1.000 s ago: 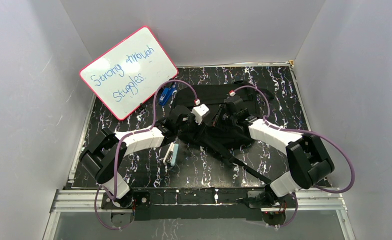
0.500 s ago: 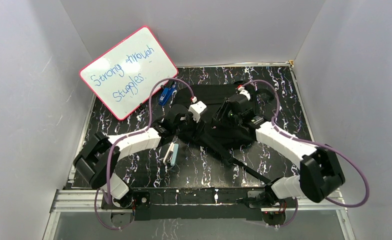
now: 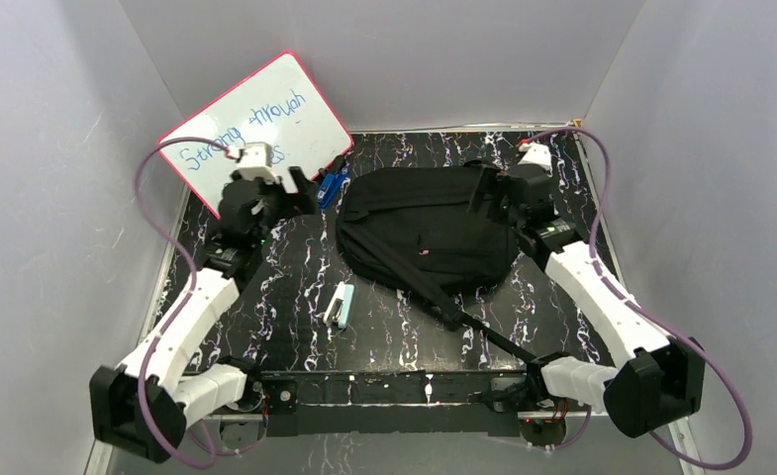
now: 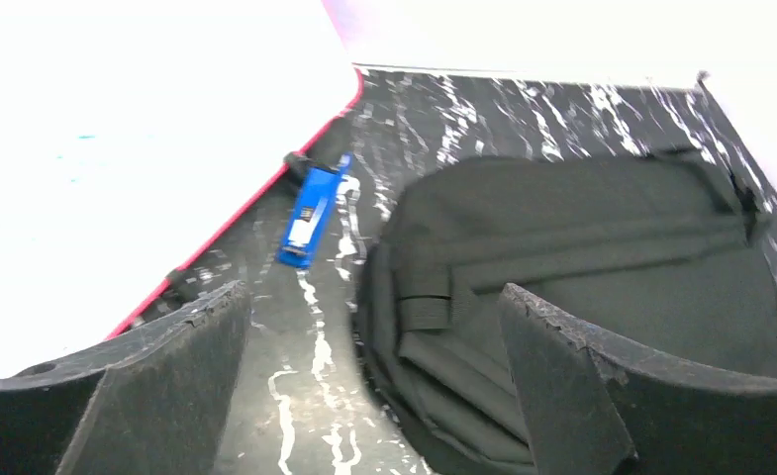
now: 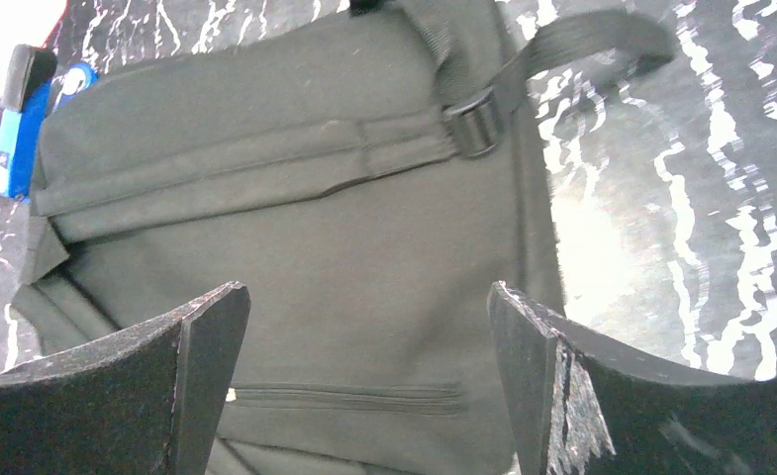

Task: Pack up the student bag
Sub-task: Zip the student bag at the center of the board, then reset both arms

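The student bag (image 3: pixel 424 228) lies flat in the middle of the table, black, with a small red tag and a long strap (image 3: pixel 483 332) trailing toward the near edge. My left gripper (image 3: pixel 295 193) hovers left of it, by the whiteboard, open and empty. In the left wrist view its fingers (image 4: pixel 171 381) frame bare tabletop and the bag's edge (image 4: pixel 582 247). My right gripper (image 3: pixel 490 193) stands open over the bag's right end. The right wrist view shows its fingertips (image 5: pixel 537 366) spread above the bag's fabric (image 5: pixel 295 228) with nothing between them.
A red-rimmed whiteboard (image 3: pixel 255 139) with handwriting leans at the back left. A small blue item (image 3: pixel 333 185) lies between it and the bag, also visible from the left wrist (image 4: pixel 310 213). A pale green item (image 3: pixel 340 305) lies near the front centre. Walls enclose three sides.
Both arms have drawn back off the bag, the left toward the whiteboard, the right to the bag's right end. Both grippers have opened, and the bag lies uncovered.
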